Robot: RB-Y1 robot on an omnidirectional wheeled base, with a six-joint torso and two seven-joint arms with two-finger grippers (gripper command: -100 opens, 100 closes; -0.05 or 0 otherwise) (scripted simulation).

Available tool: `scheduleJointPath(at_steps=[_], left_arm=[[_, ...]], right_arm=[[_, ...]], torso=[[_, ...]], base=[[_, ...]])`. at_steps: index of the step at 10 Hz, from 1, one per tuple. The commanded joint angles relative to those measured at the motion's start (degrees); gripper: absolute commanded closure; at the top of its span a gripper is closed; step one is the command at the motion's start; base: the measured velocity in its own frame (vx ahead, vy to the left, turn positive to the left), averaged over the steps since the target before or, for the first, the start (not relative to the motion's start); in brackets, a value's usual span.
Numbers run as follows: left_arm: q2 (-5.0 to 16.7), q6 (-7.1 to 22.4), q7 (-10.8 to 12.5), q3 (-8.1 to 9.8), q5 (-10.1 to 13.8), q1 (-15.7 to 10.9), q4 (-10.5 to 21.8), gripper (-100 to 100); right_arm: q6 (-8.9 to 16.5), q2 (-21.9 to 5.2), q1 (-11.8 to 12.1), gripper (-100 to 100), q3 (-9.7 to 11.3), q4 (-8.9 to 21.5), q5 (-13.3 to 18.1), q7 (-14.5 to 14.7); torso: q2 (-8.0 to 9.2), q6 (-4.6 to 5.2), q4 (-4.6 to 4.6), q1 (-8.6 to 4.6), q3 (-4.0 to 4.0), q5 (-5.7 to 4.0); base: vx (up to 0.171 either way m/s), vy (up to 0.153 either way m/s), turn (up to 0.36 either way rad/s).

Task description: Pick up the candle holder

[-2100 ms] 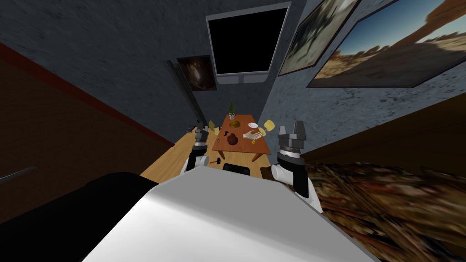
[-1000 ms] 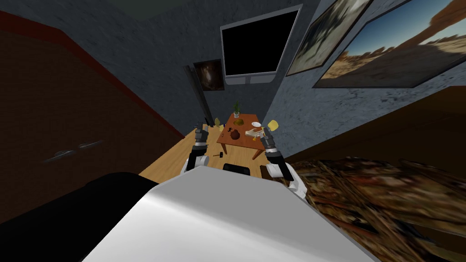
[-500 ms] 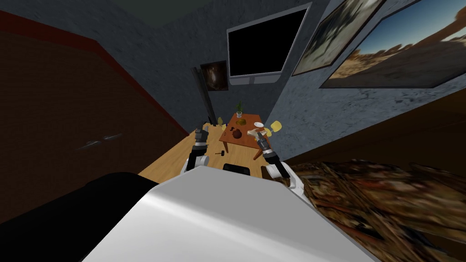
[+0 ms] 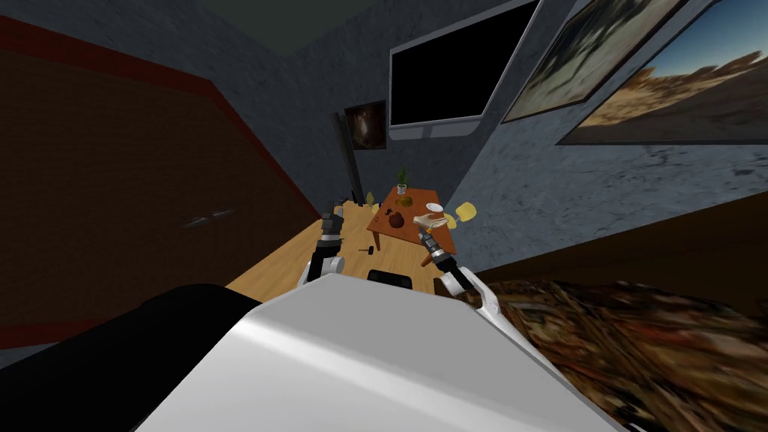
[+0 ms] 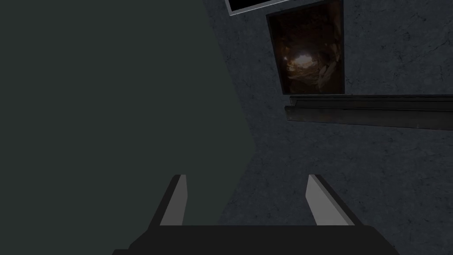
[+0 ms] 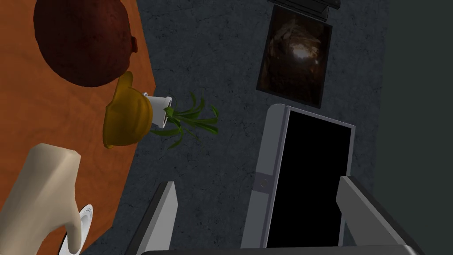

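1. Head view: a small orange-brown table stands on a light wooden floor, its far end against a grey wall.
2. The candle holder, beige and shaped like a hand, sits on the table toward its right edge. It is just beside a white plate.
3. A dark red round pot sits on the left half of the table. A yellow-brown dish lies behind it, and a potted plant stands at the table's far end.
4. The right gripper is over the table's near right part, just short of the candle holder. I cannot tell here whether they touch.
5. The left gripper hangs over the floor off the table's left side, well apart from everything on the table.
6. Left wrist view: the left gripper has its jaws spread wide.
7. Right wrist view: the right gripper also has its jaws spread wide, and its fingers grip nothing.
8. The candle holder lies outside those jaws, beside one finger and apart from it, on the table, with the plate just beside it.
9. Farther along the table are the dish, the pot and the plant in its white cup.
10. A black-screened television on the wall beyond the table shows between the fingers.
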Motion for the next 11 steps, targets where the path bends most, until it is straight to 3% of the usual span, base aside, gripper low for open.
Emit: scheduleJointPath(at_steps=[1, 4, 5, 6, 7, 8, 11], left_arm=[[0.00, 0.00, 0.00, 0.00, 0.00, 0.00, 0.00, 0], [0.00, 0.00, 0.00, 0.01, 0.00, 0.01, 0.00, 0], [0.00, 0.00, 0.00, 0.00, 0.00, 0.01, 0.00, 0], [0.00, 0.00, 0.00, 0.01, 0.00, 0.01, 0.00, 0], [0.00, 0.00, 0.00, 0.00, 0.00, 0.01, 0.00, 0], [0.00, 0.00, 0.00, 0.01, 0.00, 0.01, 0.00, 0], [0.00, 0.00, 0.00, 0.00, 0.00, 0.01, 0.00, 0]], right_arm=[[0.15, -1.70, 0.43, -100, 0.91, 1.84, -0.05, -0.20], [0.85, -6.01, -1.12, -100, 4.57, 6.52, 0.07, -1.02], [0.85, -6.01, -1.12, -100, 4.57, 7.90, 0.07, -1.02], [1.16, -8.14, -1.85, -100, 6.40, 9.78, 0.20, -1.43], [1.16, -8.14, -1.85, -100, 6.40, 11.01, 0.20, -1.43], [1.44, -10.23, -2.55, -100, 8.22, 12.70, 0.36, -1.84], [1.70, -12.29, -3.20, -100, 10.02, 17.34, 0.55, -2.24]], torso=[[0.00, 0.00, 0.00, 0.00, 0.00, 0.00], [-0.09, 0.05, -0.01, -0.02, -0.05, 0.01], [-0.12, 0.02, -0.02, 0.00, -0.07, 0.01], [-0.12, 0.05, -0.02, 0.00, -0.07, 0.01], [-0.15, 0.02, -0.02, 0.02, -0.08, 0.02], [-0.15, 0.05, -0.03, 0.00, -0.08, 0.01], [-0.19, 0.02, -0.03, 0.01, -0.11, 0.01]], base=[[-0.009, 0.003, 0.110], [0.003, 0.010, 0.135], [0.010, 0.010, 0.114], [0.016, 0.019, 0.156], [0.016, 0.012, 0.115], [0.027, 0.010, 0.217], [0.027, 0.009, 0.130]])
